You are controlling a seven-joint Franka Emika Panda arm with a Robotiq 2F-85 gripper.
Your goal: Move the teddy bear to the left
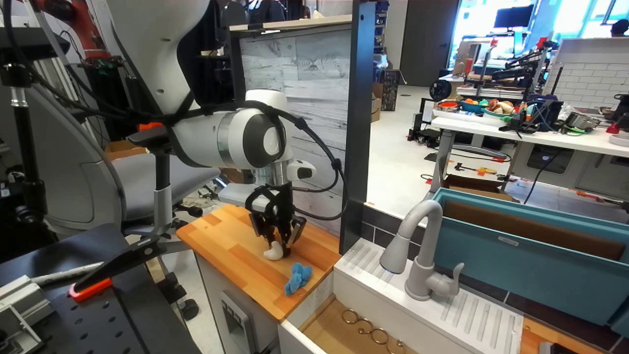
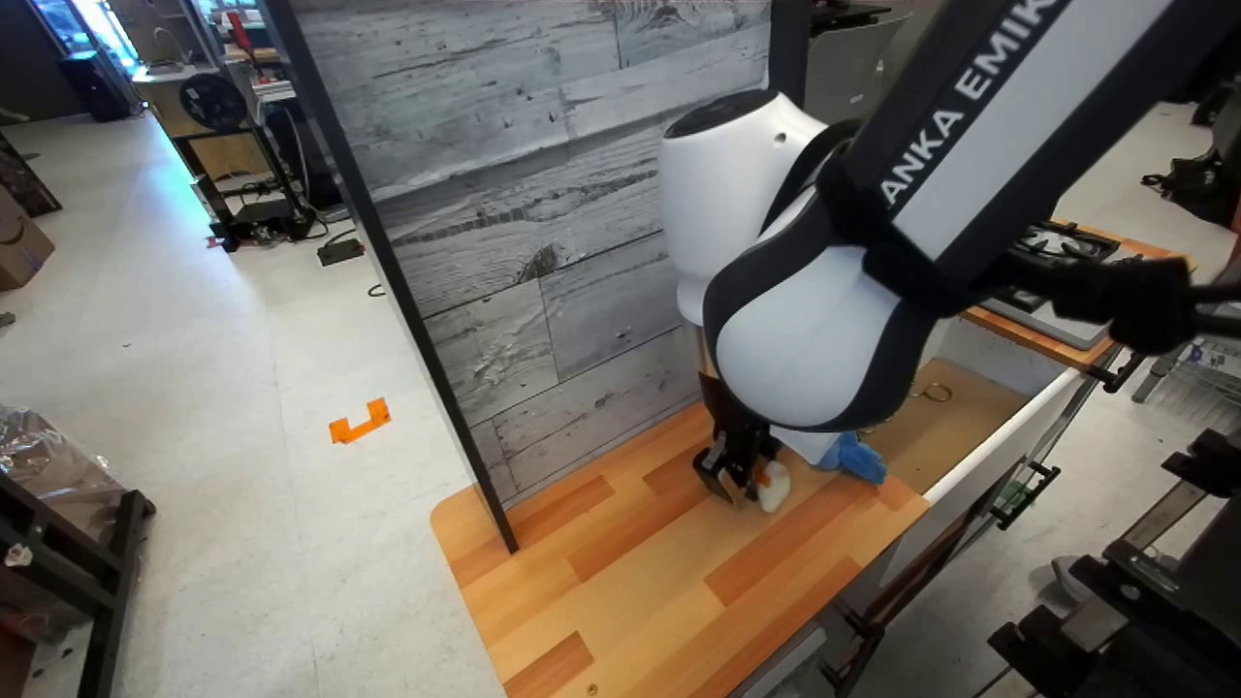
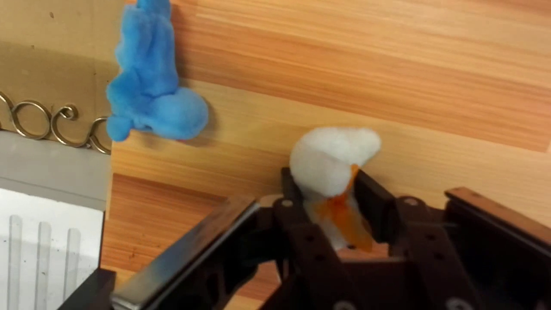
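The teddy bear is a small white-cream plush lump with an orange band or ribbon. It shows in the wrist view and in both exterior views. It is at the wooden counter top. My gripper points down, with its two black fingers against opposite sides of the bear, around the orange part. The white rounded part sticks out past the fingertips; the rest lies between the fingers, partly hidden. The gripper also shows in both exterior views. The bear touches the wood.
A blue plush toy lies on the counter near the sink-side edge, also in the wrist view. A grey wood-pattern panel rises along the back. The white sink unit with a grey faucet adjoins the counter.
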